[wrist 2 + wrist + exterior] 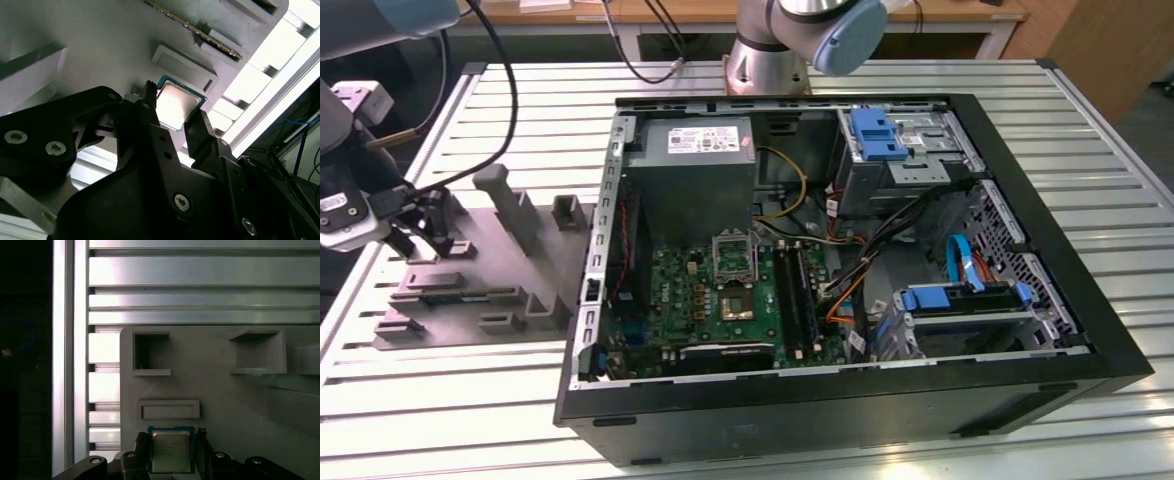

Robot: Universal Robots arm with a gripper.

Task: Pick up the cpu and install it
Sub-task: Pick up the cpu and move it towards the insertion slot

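**The cpu** is a thin square chip with a silvery metal top and a dark blue rim. In both wrist views it lies at the near edge of the grey fixture plate, just beside a shallow rectangular frame.

**The gripper** is closed on the chip. One black finger bears on each of two opposite edges, and the top face is left clear. Whether the chip has left the plate cannot be told.

**Handling.** The part is judged light and stiff. Its lid is probably slick and its underside delicate, so the side rims are the proper hold, and the chip should be kept level under modest squeeze.

**Setting.** In the exterior view the plate lies on the slatted table at the exterior view's left. It is well apart from the open computer case, whose socket shows on the motherboard.
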